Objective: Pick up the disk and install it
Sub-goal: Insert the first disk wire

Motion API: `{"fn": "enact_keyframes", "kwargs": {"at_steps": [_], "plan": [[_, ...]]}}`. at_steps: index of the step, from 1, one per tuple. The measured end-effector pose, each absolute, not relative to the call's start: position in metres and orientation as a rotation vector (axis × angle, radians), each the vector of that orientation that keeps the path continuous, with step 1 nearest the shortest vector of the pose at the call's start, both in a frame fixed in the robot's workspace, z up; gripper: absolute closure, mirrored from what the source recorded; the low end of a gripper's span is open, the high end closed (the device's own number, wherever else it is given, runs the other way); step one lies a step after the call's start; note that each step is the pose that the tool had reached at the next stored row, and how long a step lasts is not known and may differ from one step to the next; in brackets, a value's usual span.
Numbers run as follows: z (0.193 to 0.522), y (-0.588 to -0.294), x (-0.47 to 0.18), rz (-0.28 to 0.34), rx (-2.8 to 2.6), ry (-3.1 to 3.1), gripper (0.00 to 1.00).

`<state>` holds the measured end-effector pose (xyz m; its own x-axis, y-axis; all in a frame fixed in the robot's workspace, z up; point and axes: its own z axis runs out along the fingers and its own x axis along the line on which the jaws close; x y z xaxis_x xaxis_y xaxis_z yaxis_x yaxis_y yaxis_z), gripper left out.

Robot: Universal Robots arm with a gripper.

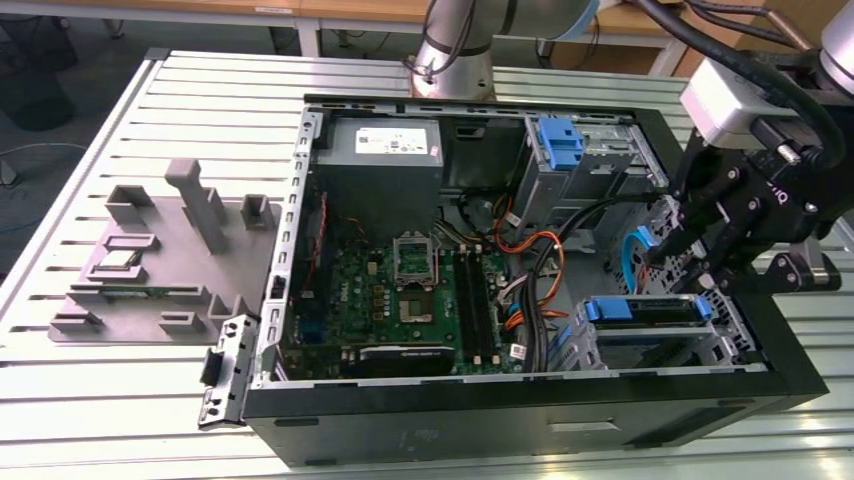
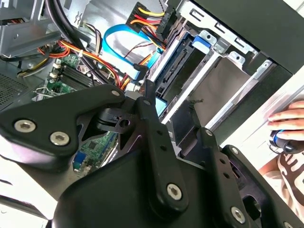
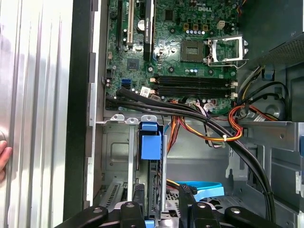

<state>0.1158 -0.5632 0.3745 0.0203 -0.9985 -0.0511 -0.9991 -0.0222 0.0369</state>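
The disk (image 1: pixel 647 310) sits in the drive cage at the front right corner of the open computer case (image 1: pixel 534 400), with its blue carrier frame on top. The first wrist view shows the disk (image 3: pixel 151 145) edge-on in the cage slot, blue tab toward the motherboard. In the second wrist view the disk (image 2: pixel 178 71) lies between the cage's metal rails. My gripper (image 1: pixel 697 275) hangs just above the cage. It is open, with its fingers to either side of the disk's near end and not pressing on it, as seen in both wrist views (image 3: pixel 160 192) (image 2: pixel 176 111).
Orange, black and blue cables (image 1: pixel 534 270) run between the motherboard (image 1: pixel 400 300) and the cage. A bare blue bracket (image 1: pixel 561 140) sits in the upper bay beside a grey box (image 1: pixel 380 140). A grey fixture block (image 1: pixel 147 260) stands at the exterior view's left. A person's hand (image 2: pixel 289 118) rests by the case.
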Motion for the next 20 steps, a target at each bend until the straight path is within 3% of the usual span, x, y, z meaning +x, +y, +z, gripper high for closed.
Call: {"fn": "enact_keyframes", "kwargs": {"at_steps": [20], "plan": [[0.3693, -0.5589, 0.1200, 0.115, -2.230, 2.181, 0.58]]}}
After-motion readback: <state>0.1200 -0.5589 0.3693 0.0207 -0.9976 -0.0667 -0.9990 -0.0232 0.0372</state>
